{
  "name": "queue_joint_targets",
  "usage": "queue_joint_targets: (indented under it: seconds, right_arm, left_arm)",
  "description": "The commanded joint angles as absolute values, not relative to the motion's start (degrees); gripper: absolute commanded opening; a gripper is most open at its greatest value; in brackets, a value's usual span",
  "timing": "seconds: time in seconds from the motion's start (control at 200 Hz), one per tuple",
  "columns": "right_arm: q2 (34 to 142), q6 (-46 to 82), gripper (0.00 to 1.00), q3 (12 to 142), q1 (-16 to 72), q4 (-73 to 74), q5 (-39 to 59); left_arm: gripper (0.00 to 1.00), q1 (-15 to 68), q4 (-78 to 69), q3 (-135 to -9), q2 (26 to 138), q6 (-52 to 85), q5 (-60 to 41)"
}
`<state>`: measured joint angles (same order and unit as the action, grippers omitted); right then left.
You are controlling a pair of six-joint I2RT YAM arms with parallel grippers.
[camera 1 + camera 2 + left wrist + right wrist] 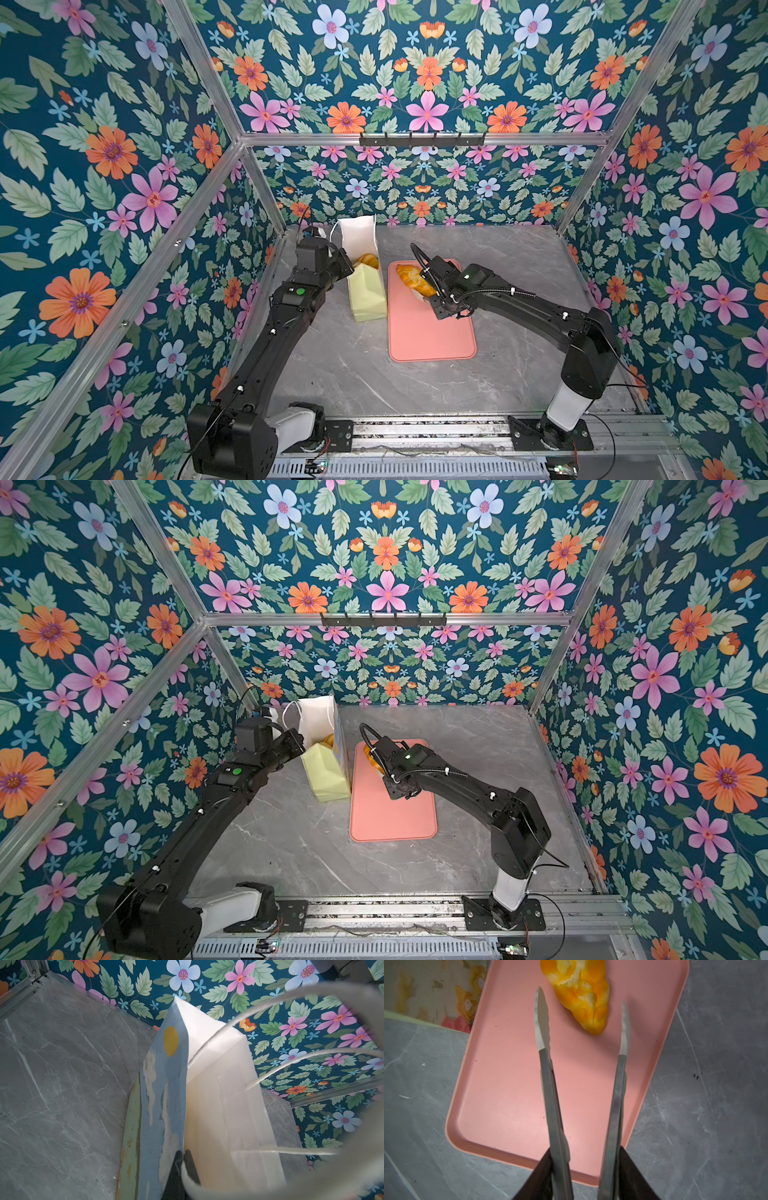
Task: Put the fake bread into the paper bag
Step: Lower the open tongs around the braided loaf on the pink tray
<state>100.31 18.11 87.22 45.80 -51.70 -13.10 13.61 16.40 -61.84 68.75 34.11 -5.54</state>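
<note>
Currently the left jaws are pinching the paper bag (368, 297) open while the right jaws are gripping spread tongs (548, 1084), aligned to take the braided loaf (581, 997).

A robot-lab test booth (floral-papered walls (428, 83)) with aluminium frame (540, 138) and marble-look tabletop (353, 374).

No legible letters, digits, labels or brand marks anywhere (merely a wordless printed picture, with a plain yellow disc (171, 1041), on the paper bag (164, 1095)).
</note>
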Motion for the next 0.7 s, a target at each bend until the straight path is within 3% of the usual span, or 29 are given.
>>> queue_joint_targets:
  seconds: [0.0,0.29,0.695]
  right_arm:
    - [101.07,14.99,0.46,88.72,45.79,-49.87,-13.0]
    - [105.59,7.12,0.48,93.27,45.37,-50.98,-16.6]
    - [109.2,4.74,0.49,96.27,43.23,-50.32,-13.31]
  left_arm:
    - [0.0,13.62,17.05,-61.82,68.65,33.92,-5.89]
    - [0.0,13.61,17.23,-61.79,68.55,33.75,-5.8]
    - [0.0,13.59,17.23,-62.04,68.99,33.66,-5.94]
